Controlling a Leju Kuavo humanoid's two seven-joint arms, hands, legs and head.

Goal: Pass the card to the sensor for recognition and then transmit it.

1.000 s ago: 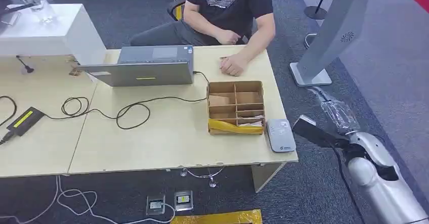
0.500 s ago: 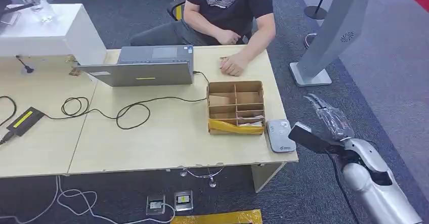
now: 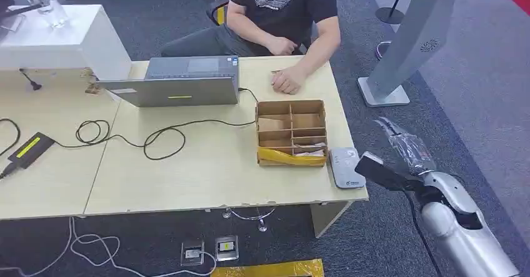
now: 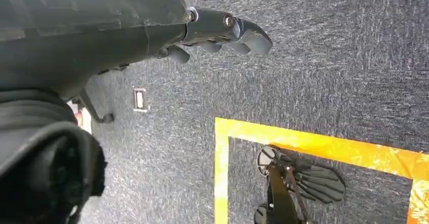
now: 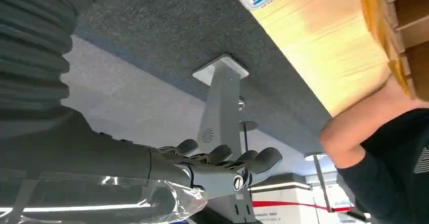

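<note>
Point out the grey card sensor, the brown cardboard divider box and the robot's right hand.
grey card sensor [image 3: 347, 167]: head view, middle of its top face.
brown cardboard divider box [image 3: 259, 133]: head view, left outer wall.
right hand [image 3: 406, 144]: head view, plastic-wrapped fingers.

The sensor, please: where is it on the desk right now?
In the head view the sensor lies at the desk's near right corner, just right of the cardboard box.

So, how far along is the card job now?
Nothing looks done yet. The right hand hovers empty beside the table, near the grey sensor. To do: take a card, likely from the cardboard box, scan it, pass it on.
</note>
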